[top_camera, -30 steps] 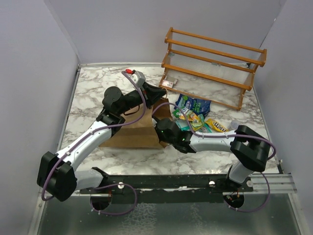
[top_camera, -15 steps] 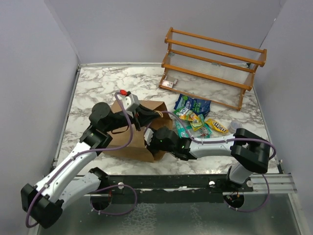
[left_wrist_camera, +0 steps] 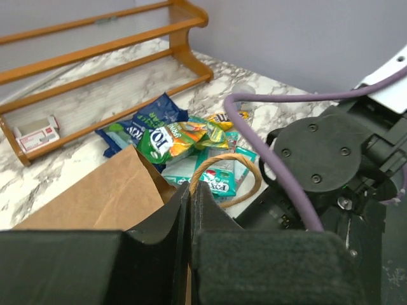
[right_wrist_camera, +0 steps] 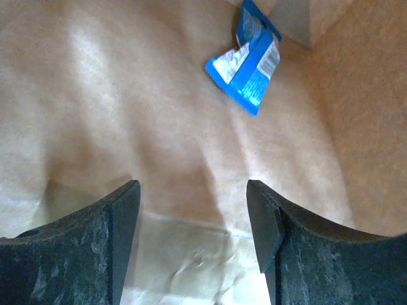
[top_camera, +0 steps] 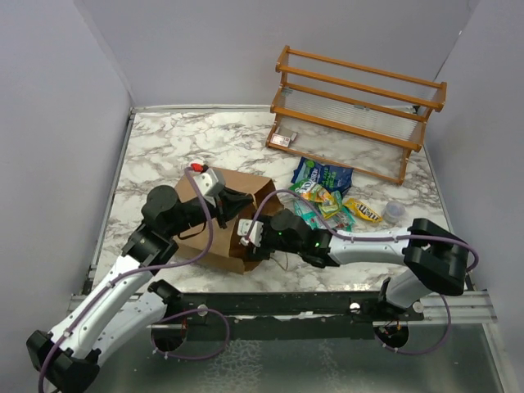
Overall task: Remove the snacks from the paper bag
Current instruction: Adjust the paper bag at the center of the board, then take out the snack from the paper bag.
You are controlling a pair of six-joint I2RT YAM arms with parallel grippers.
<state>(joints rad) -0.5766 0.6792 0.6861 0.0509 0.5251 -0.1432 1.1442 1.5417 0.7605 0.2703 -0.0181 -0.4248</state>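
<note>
The right gripper (right_wrist_camera: 193, 190) is inside the paper bag (left_wrist_camera: 95, 203) with its jaws spread wide and nothing between them. Beyond its fingers (right_wrist_camera: 121, 216), one blue packet (right_wrist_camera: 247, 63) lies against the brown inner wall at the far end of the bag, well apart from the tips. No other packet shows in there.

The left gripper (left_wrist_camera: 190, 190) has its jaws pressed together, and they appear to pinch the twisted loop handle of the bag at its mouth.

The bag lies on its side on the marble table (top_camera: 164, 147), with its mouth turned to the right, where the right arm enters. To the right of the bag, the other snacks (top_camera: 323, 192) sit in a loose pile of blue, green and yellow packets on the near side of the wooden rack (top_camera: 360, 98).

The step in hand looks like fetching the last packet. The next move probably calls for the right gripper to reach deeper, put the blue packet between its jaws, close on it and draw back out. The left gripper would need to hold the mouth open meanwhile.
</note>
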